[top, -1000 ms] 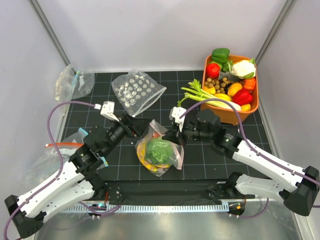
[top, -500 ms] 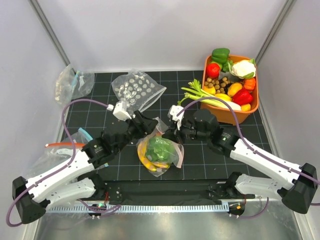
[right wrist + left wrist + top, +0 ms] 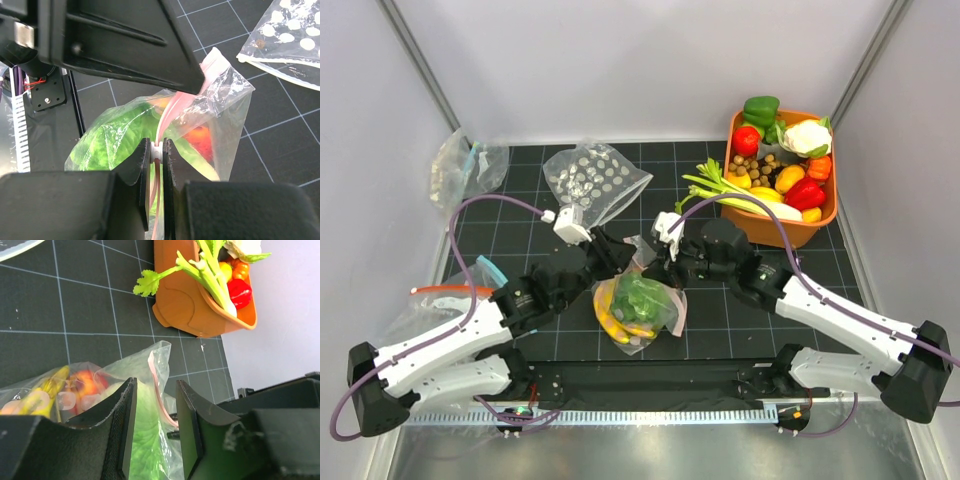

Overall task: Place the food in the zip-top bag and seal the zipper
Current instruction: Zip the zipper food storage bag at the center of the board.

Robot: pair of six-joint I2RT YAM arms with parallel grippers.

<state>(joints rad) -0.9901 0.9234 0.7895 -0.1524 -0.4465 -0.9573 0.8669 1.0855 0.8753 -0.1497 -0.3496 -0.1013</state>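
Lettuce (image 3: 638, 297), a banana bunch (image 3: 612, 322) and a small red fruit (image 3: 200, 140) lie inside the zip-top bag (image 3: 670, 312). The bag is held up over the black gridded mat (image 3: 520, 200) at mid-table, between the two arms. Its pale pink zipper (image 3: 173, 106) runs along the mouth edge. The right gripper (image 3: 156, 150) is pinched tight on the zipper. The left gripper (image 3: 156, 385) has its jaws partly apart on either side of the same strip, not visibly pressing it. Another dotted bag (image 3: 592, 180) lies behind, and an orange tray (image 3: 825, 215) of produce sits at the back right.
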